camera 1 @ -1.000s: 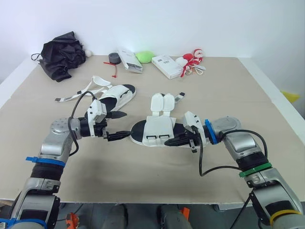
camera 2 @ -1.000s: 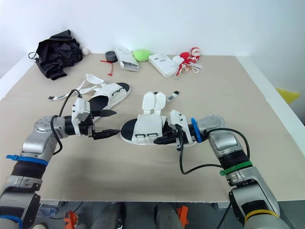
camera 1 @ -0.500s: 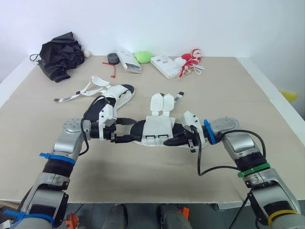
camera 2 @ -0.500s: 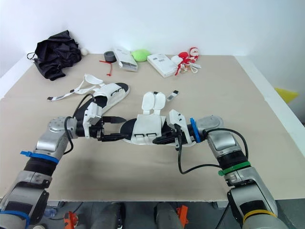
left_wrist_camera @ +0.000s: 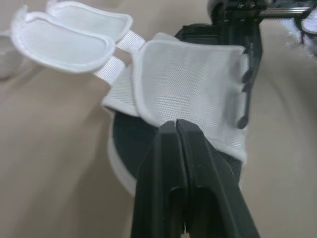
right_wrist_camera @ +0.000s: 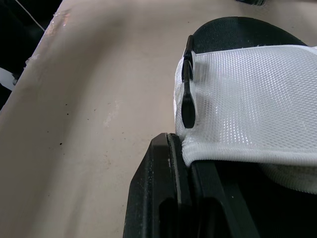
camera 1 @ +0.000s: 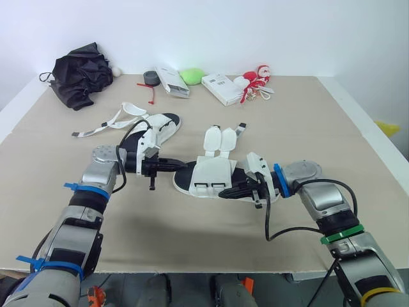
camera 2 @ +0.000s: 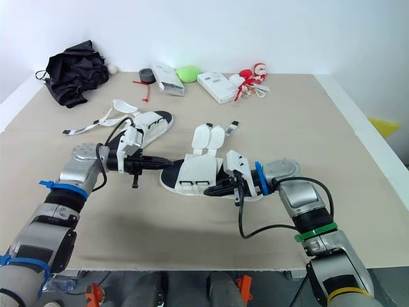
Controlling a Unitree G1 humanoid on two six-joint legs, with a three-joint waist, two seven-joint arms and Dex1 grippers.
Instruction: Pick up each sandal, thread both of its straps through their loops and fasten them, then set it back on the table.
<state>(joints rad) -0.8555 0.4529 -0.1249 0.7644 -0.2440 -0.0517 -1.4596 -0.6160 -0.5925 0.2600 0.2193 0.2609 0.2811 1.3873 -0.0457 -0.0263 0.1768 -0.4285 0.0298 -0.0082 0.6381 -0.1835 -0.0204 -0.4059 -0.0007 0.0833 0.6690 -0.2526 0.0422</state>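
Here it comes: the left pincer (camera 1: 182,164), gaping wide with its lower fingertip right beside the toe a second ago, has swung in and gone narrow, fingers pressed together right at the toe-side edge of the near sandal (camera 1: 192,185). They meet the rim of its white mesh upper (camera 1: 214,169); whether mesh is actually caught between them, I can't tell. The right pincer (camera 1: 228,192) stays put, narrow and clamped on the mesh edge beside the black loops (camera 1: 203,186).

That looks like both arms now set on one shoe, with the lift not begun. The sandal lies flat, mid-surface (camera 1: 307,128).

The count: two sandals, with the far sandal (camera 1: 153,131) up-left and untouched. On the near one, two strap tabs (camera 1: 210,137) are flung back and unthreaded, with two loops waiting. At the far edge sit two white boxes (camera 1: 223,88) and one black cloth heap (camera 1: 80,80).
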